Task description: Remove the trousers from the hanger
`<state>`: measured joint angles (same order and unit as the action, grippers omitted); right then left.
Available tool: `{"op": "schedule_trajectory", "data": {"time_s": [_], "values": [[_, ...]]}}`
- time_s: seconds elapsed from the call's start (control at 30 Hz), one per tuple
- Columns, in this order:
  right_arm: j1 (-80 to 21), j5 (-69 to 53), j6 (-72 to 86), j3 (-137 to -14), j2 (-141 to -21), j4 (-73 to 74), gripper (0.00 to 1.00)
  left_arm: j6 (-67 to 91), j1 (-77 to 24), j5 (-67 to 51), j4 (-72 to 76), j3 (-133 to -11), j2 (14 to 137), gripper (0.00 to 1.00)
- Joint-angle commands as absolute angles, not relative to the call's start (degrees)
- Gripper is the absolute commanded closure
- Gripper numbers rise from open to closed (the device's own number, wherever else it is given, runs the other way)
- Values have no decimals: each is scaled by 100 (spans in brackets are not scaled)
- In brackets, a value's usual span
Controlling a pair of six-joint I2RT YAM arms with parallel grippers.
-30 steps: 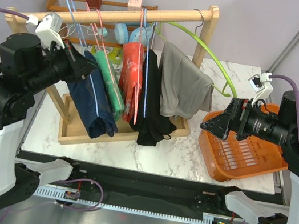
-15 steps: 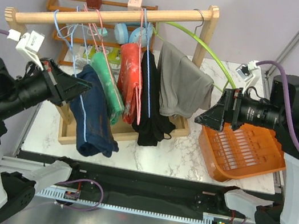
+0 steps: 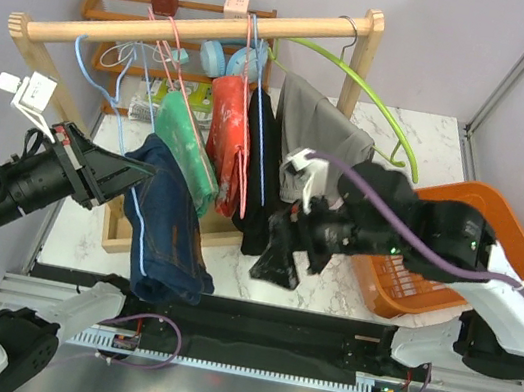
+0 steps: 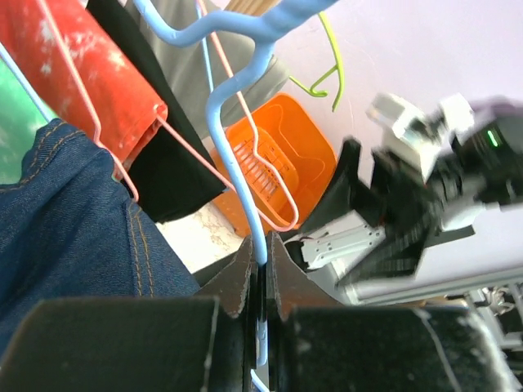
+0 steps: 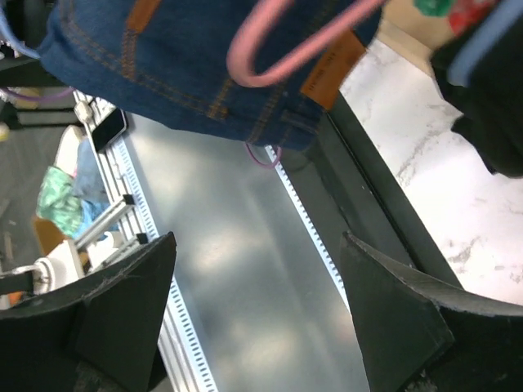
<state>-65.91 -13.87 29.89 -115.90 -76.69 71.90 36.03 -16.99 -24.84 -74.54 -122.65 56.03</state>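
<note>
1. Left claw (image 4: 260,253) is clamped on a light-blue plastic hanger (image 4: 237,122); its arm reaches right from the near left.
2. Dark navy denim trousers (image 3: 168,240) hang from that hanger over the marble tabletop's (image 3: 443,137) near-left edge.
3. Right claw (image 5: 257,245), fingers apart, reaches left just beside the denim, whose tan patch (image 5: 331,69) has unreadable lettering.
4. Mint-green mottled trousers (image 3: 188,142) hang under the wooden rail (image 3: 200,28).

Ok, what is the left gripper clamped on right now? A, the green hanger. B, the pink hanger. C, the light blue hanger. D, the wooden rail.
C: in the left wrist view the left gripper is pinched shut on the wire of the light blue hanger, the one with the navy denim trousers draped over it.
</note>
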Motion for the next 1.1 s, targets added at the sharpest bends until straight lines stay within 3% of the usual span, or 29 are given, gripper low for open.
{"op": "schedule_trajectory", "data": {"time_s": [0.0, 0.37, 0.6, 0.77, 1.07], "values": [[-7985, 953, 3437, -11970, -7857, 6566, 12, 4349, -1679, -2198, -7303, -12322, 5528, 98], [-11106, 4258, 2848, -11777, -8646, 5643, 7, 4825, -1679, -1749, -8024, -12384, 5300, 98], [-11224, 4957, 2900, -11392, -8807, 5028, 6, 5071, -1687, -1924, -7990, -11981, 4966, 98], [-11215, 5159, 2865, -11224, -9035, 4702, 12, 5176, -1687, -2021, -7989, -11839, 4729, 98], [-11197, 4825, 2461, -11118, -9281, 4061, 15, 5422, -1687, -2109, -8033, -11628, 4553, 98]]}}
